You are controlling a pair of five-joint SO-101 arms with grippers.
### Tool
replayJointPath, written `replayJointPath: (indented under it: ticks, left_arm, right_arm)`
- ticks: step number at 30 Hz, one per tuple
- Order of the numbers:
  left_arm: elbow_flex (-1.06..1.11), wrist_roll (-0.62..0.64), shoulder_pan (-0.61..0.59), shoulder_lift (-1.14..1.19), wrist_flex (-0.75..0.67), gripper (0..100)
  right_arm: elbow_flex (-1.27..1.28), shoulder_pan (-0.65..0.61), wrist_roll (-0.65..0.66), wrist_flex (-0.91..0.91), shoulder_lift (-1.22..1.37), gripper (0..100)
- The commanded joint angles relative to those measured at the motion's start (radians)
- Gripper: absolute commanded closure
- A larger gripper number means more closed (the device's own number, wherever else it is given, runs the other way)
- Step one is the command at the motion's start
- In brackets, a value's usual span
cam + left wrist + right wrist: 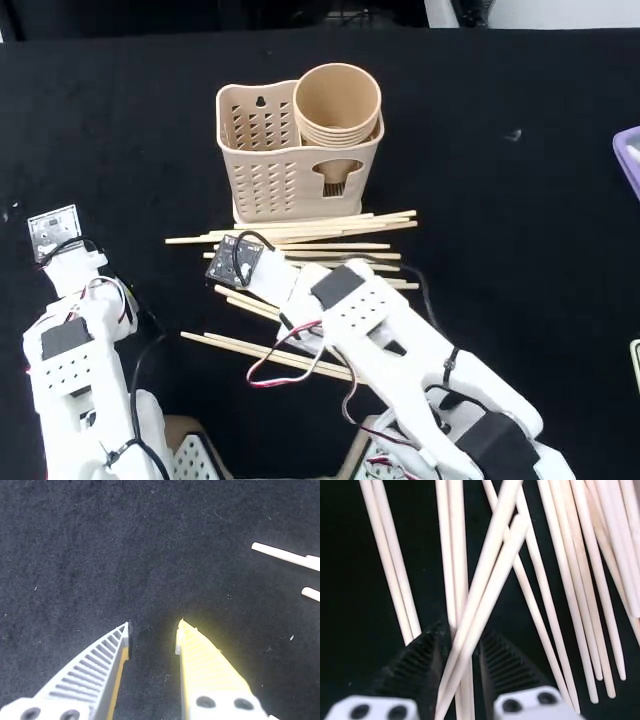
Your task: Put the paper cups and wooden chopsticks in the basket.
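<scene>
A beige basket stands at the back of the black table, with a stack of paper cups in its right compartment. Wooden chopsticks lie scattered in front of it. My right arm leans over this pile. In the right wrist view, my right gripper is shut on a pair of chopsticks that cross above the loose ones. My left gripper hovers open over bare cloth at the table's left, nothing between its fingers. Two chopstick ends lie off to one side of it.
Another pair of chopsticks lies nearer the front, partly under the right arm and its cables. A purple object pokes in at the right edge. The left arm stands at the front left.
</scene>
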Motion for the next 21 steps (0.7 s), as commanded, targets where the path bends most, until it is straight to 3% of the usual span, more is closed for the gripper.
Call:
replayJointPath:
  ticks: [1,4,9,13,21]
  left_arm:
    - [-0.005,-0.005,-0.002,-0.008,-0.014,84]
    - [-0.005,-0.005,-0.002,-0.008,-0.014,84]
    - [-0.005,-0.005,-0.001,-0.008,-0.014,84]
    - [-0.005,-0.005,-0.001,-0.008,-0.014,84]
    - [-0.005,-0.005,-0.004,-0.008,-0.014,84]
  right_arm:
    - [0.012,-0.012,0.000,-0.077,-0.002,98.3]
    - [0.010,-0.012,-0.002,-0.095,0.054,95.5]
    - [-0.030,-0.014,-0.046,-0.066,0.082,79.2]
    - [-0.081,-0.048,-0.089,0.023,0.030,80.5]
    - [0.044,-0.367,-0.091,0.063,-0.067,83.0]
